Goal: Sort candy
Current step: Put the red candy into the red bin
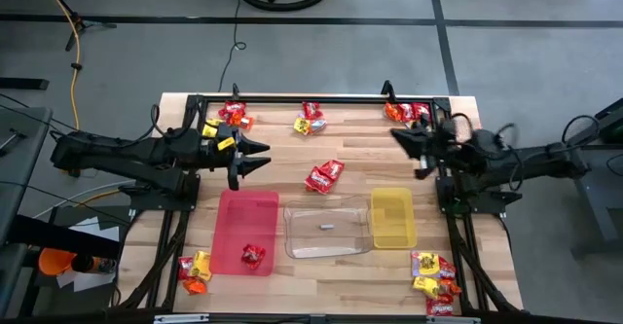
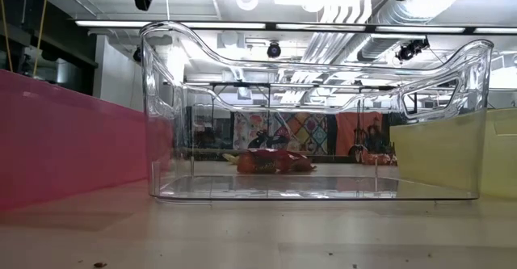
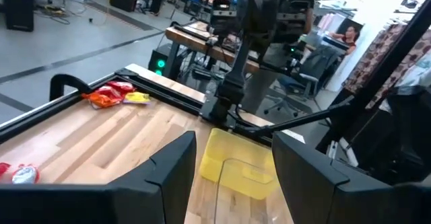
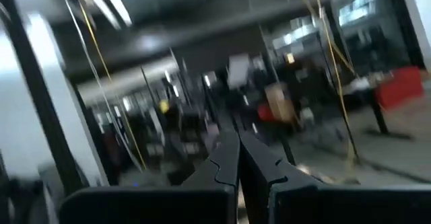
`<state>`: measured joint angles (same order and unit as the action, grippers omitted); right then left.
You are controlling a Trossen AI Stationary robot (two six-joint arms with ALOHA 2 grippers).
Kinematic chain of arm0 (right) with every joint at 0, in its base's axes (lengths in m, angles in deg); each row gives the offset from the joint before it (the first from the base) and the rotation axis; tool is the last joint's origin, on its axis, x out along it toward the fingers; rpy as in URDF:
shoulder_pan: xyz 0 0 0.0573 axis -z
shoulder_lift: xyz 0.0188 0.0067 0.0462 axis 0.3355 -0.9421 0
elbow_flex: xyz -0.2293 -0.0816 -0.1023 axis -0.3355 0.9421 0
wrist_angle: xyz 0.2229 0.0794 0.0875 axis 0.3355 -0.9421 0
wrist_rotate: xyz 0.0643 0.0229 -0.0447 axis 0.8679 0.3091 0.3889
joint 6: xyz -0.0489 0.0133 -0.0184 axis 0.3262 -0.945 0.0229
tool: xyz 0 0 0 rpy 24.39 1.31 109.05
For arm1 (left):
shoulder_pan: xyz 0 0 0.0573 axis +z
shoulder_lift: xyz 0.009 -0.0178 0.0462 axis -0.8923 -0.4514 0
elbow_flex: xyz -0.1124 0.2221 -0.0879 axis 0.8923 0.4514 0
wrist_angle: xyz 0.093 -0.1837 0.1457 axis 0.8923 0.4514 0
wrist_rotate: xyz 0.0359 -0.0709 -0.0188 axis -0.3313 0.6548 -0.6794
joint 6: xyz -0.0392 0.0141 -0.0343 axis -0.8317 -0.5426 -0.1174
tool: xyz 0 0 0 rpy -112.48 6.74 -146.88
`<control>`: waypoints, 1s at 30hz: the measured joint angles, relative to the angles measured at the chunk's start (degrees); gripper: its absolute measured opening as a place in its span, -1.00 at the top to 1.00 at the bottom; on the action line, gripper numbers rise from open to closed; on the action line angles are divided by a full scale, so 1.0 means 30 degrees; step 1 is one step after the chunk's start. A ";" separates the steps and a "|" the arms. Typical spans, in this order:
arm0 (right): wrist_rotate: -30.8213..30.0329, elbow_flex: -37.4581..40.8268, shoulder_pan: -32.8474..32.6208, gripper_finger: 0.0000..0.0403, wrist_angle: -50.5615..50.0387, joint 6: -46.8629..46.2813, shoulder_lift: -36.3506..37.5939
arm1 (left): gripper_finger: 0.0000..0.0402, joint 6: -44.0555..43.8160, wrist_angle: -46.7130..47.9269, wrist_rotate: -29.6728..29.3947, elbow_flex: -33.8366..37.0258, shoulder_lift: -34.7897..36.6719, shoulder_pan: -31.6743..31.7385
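Hovering above the table's left-centre, your left gripper [image 1: 261,162] stands with its jaws spread and nothing between them; the left wrist view shows both dark fingers [image 3: 176,170] apart, with bare wood, the yellow tray [image 3: 236,163] and the clear tray's rim beyond them. Your right gripper [image 1: 401,140] sits near the far right corner, pinched fully closed on nothing; its wrist view has the two fingers [image 4: 225,160] pressed together and pointing off into the room.

Candy, as you see it from above:
- a red cluster [image 1: 324,176] on open wood at centre, just past the clear tray [image 1: 327,231], also visible through that tray in the low view [image 2: 271,161]
- one red packet [image 1: 253,256] inside the red tray [image 1: 234,217], near its front edge
- a red and yellow pile [image 1: 226,118] at the far left, beside the left arm's wrist
- a small pile [image 1: 311,119] at the far edge, middle
- red and orange packets [image 1: 406,112] at the far right corner, just beside the right gripper
- a pile [image 1: 195,270] at the near left corner, just off the red tray
- a pile [image 1: 436,283] at the near right corner

Trays stand in a row across the near half: red on the left, clear in the middle, yellow [image 1: 392,217] on the right. The clear tray holds one small pale item, too small to identify.
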<state>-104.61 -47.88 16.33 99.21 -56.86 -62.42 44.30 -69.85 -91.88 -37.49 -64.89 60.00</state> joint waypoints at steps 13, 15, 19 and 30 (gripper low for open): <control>-0.3869 -0.6258 0.1047 0.91 -1.4802 -0.5128 -0.4359 | 0.10 0.0511 0.0020 -0.0122 0.0000 0.0073 0.0190; -0.3665 -0.7128 0.2485 0.79 -1.7106 -0.5982 -0.5162 | 0.10 0.0493 -0.0048 -0.0162 0.0000 0.0161 0.0190; -0.2281 -0.9772 0.6423 0.45 -2.1566 -0.5214 -0.7520 | 0.10 0.0205 0.0014 -0.0104 0.0007 0.0450 0.0190; -0.1720 -1.3446 1.6141 -0.03 -2.7671 -0.4648 -1.5428 | 0.10 0.0175 0.0495 0.0729 0.0007 0.2193 0.0190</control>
<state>-109.77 -88.21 64.76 16.20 -70.81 -108.70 44.82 -68.37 -89.70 -37.47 -58.31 60.57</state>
